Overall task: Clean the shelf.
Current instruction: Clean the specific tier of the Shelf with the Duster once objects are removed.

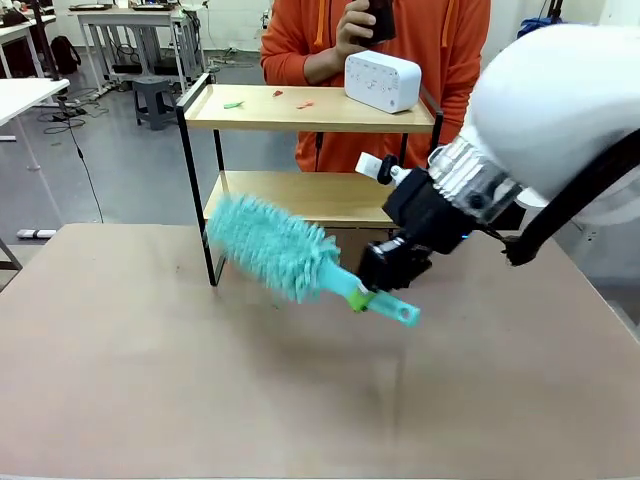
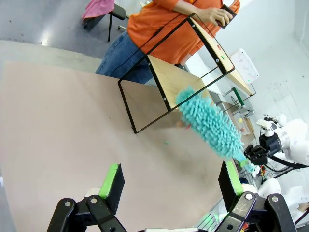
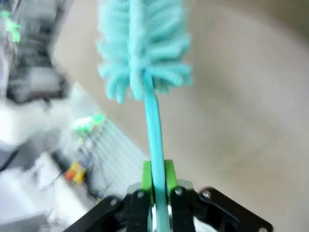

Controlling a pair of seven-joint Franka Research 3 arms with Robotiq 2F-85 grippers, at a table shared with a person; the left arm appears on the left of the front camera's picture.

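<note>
Shelf (image 1: 310, 108) stood at the far edge of the table (image 1: 150, 380), with scraps (image 1: 233, 103) on its top board. Right gripper (image 1: 366, 297) pinched a duster (image 1: 272, 245) by the handle; left gripper (image 2: 171, 180) hung spread. Sweeping well likely meant raising the head onto a board and stroking lightly.

Shelf (image 1: 262, 196) at far middle of tabletop (image 1: 150, 380), person (image 1: 440, 50) behind.
On top board (image 1: 320, 113): box (image 1: 383, 80) at right, small scraps (image 1: 233, 104) toward left. Near side of shelf, over tabletop: duster (image 1: 272, 246), head left by lower board (image 1: 330, 198), handle right in right pincer (image 1: 362, 296).
</note>
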